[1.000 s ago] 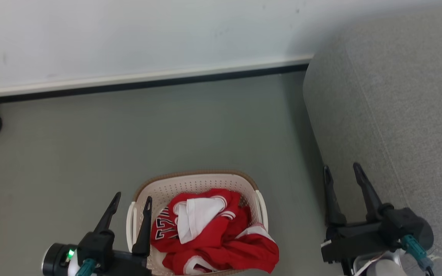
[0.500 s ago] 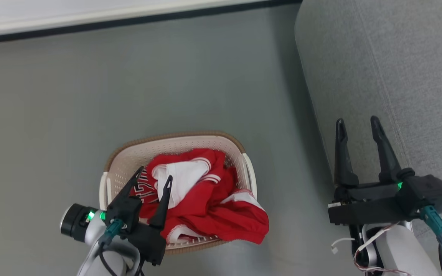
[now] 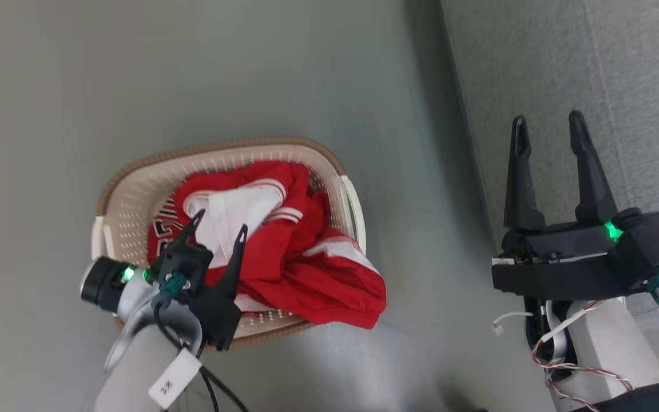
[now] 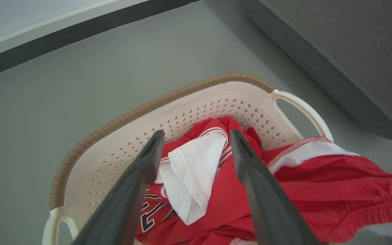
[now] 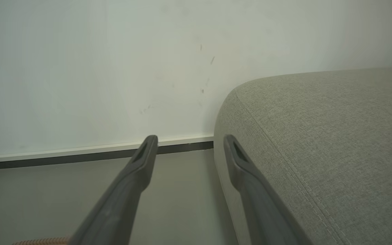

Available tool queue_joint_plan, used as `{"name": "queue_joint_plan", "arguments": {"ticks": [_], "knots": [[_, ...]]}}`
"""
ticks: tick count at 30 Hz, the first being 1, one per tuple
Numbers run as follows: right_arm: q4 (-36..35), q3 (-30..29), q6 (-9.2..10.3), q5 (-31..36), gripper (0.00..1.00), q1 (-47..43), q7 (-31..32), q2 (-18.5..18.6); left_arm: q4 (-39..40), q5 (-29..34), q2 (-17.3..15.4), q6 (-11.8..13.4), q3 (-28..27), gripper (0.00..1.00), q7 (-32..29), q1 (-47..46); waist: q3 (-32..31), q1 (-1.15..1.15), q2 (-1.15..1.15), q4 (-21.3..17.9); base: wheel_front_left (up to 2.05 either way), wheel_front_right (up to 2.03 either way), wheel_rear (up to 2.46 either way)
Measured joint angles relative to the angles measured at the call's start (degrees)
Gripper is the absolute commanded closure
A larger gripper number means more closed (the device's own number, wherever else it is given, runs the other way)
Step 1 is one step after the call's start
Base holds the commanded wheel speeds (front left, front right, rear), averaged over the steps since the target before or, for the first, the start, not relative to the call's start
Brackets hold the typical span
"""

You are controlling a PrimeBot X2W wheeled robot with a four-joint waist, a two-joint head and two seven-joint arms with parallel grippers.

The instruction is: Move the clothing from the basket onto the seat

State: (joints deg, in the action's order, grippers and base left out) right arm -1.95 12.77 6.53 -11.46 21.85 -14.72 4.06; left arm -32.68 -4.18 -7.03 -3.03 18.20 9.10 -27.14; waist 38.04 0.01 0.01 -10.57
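1. Our left gripper (image 3: 221, 220), long dark fingers spread and empty, hovers over the red shiny sports clothing (image 3: 306, 269), likely aiming to pinch its white lining.
2. That clothing fills the cream perforated plastic basket (image 3: 129, 200), one fold spilling over its near right corner.
3. Our right gripper (image 3: 547, 116), also spread, hangs by the left edge of the big grey woven seat (image 3: 638, 68), parked, we judge.
4. Garment count and lettering are unclear to us; our arm hides the basket's near rim.

One basket (image 3: 135, 200), one heap of red clothing (image 3: 312, 274), one seat (image 3: 621, 68), two hands (image 3: 219, 220) (image 3: 547, 118).
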Motion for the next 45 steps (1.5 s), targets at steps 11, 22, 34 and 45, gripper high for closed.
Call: {"name": "queue_joint_plan", "arguments": {"ticks": [11, 22, 34, 45], "knots": [[-1.35, -0.22, 0.0, 0.0, 0.0, 3.46, 0.0, -0.41, -6.19, 0.85, -0.82, 0.31, -0.69, 0.0, -0.76, -7.5, 9.87, 0.0, 0.0, -2.07, 0.0, 0.0, 0.0], [-0.56, -0.33, 0.0, 0.02, 0.0, 3.68, 0.0, -0.69, -11.56, 1.09, -1.27, 1.49, -1.32, 0.0, 0.1, -11.54, 14.36, -0.01, -0.01, -3.08, 0.0, 0.0, 0.0], [-0.96, 0.32, 0.0, 0.08, 0.0, 4.67, 0.0, -0.87, -15.56, 1.05, -3.13, 2.04, -3.15, 0.0, 0.08, -17.3, 16.61, -0.01, -0.01, -4.0, 0.0, 0.0, 0.0], [-0.38, 0.51, 0.0, 0.08, 0.0, 4.67, 0.0, -0.97, -18.98, 1.08, -1.52, 1.76, -2.15, 0.2, 0.15, -19.63, 18.03, -0.01, -0.01, -4.81, 0.0, 0.0, 0.0]]}}
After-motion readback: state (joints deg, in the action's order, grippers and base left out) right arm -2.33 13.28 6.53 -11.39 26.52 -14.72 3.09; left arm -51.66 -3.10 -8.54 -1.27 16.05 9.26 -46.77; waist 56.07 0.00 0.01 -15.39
